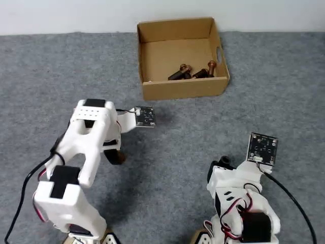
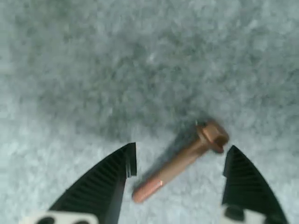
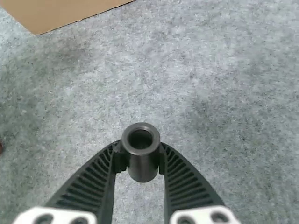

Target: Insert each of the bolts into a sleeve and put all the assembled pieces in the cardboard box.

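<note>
A copper bolt (image 2: 180, 163) lies flat on the grey carpet, hex head away from me. My left gripper (image 2: 181, 161) hangs just above it, open, with one finger on each side of the bolt and neither touching it. In the high view that gripper (image 1: 115, 155) is tucked under the left arm. My right gripper (image 3: 140, 151) is shut on a black sleeve (image 3: 140, 161), whose open bore faces the wrist camera. It is held up at the front right of the table (image 1: 221, 164). The cardboard box (image 1: 183, 89) stands at the back with a few assembled pieces (image 1: 195, 72) inside.
Grey carpet (image 1: 193, 132) covers the table between the arms and the box. A corner of the box (image 3: 60, 11) shows ahead of the right gripper. A white wall runs along the far edge behind the box.
</note>
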